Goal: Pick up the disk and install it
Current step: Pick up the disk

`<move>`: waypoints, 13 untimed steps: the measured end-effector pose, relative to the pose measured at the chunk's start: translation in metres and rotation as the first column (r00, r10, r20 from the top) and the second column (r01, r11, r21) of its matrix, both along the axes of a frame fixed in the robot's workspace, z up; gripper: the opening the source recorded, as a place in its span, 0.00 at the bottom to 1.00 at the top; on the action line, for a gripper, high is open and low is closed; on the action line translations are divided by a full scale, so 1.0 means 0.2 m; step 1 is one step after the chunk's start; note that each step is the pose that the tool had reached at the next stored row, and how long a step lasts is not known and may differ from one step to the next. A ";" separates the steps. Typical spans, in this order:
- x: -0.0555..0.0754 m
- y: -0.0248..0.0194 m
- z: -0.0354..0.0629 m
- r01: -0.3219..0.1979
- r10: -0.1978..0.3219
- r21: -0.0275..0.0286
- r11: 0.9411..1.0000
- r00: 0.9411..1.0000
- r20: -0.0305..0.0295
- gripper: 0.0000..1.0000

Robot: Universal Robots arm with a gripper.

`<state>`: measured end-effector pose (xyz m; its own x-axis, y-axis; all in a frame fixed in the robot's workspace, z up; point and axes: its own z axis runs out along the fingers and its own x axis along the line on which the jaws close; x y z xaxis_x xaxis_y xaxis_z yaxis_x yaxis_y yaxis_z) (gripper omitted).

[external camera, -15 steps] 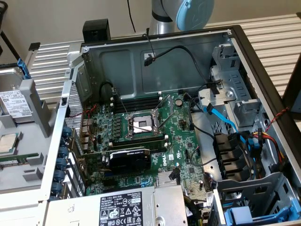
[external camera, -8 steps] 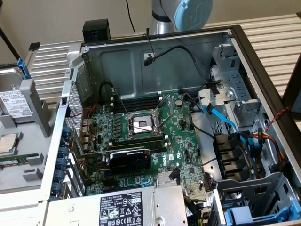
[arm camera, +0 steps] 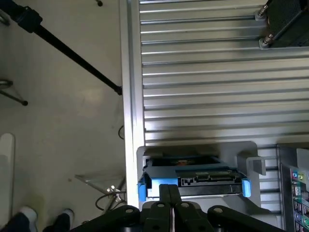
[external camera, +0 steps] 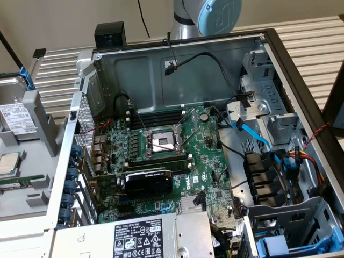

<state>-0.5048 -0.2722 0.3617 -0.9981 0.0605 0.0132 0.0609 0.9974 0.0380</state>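
The disk (arm camera: pixel 193 180) stands on edge in a grey holder (arm camera: pixel 251 164); its connector edge faces the wrist camera and blue carrier ends show at both sides. My gripper (arm camera: pixel 171 192) hangs high above the disk, its two black fingers pressed together, shut with nothing between them. In the exterior view the disk (external camera: pixel 16 117) shows its white label at the far left, beside the open computer case (external camera: pixel 177 59). Part of the arm (external camera: pixel 209 16) rises behind the case.
A square processor chip (external camera: pixel 7 162) lies below the disk's holder. The case holds the motherboard (external camera: pixel 161 142), a power-supply box (external camera: pixel 145 236) and cabled drive bays (external camera: pixel 269 172). A tripod leg (arm camera: pixel 72 60) and a person's shoes (arm camera: pixel 29 215) are on the floor beside the slatted table.
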 end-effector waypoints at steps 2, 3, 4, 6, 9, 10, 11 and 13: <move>0.00 0.000 0.000 0.000 0.000 0.000 1.000 1.000 0.000 0.11; 0.00 0.000 0.000 0.000 0.000 0.000 1.000 1.000 0.000 0.11; 0.00 0.000 0.000 0.000 0.000 0.000 1.000 1.000 0.000 0.11; 0.00 0.000 0.000 0.000 0.000 0.000 1.000 1.000 0.000 0.11; 0.00 0.000 0.000 0.000 0.000 0.000 1.000 1.000 0.000 0.11; 0.00 0.000 0.000 0.000 0.000 0.000 1.000 1.000 0.000 0.11; 0.00 0.000 0.000 0.000 0.000 0.000 1.000 1.000 0.000 0.11; 0.00 0.000 0.000 0.000 0.000 0.000 1.000 1.000 0.000 0.11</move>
<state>-0.5050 -0.2722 0.3618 -0.9981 0.0604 0.0131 0.0609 0.9974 0.0379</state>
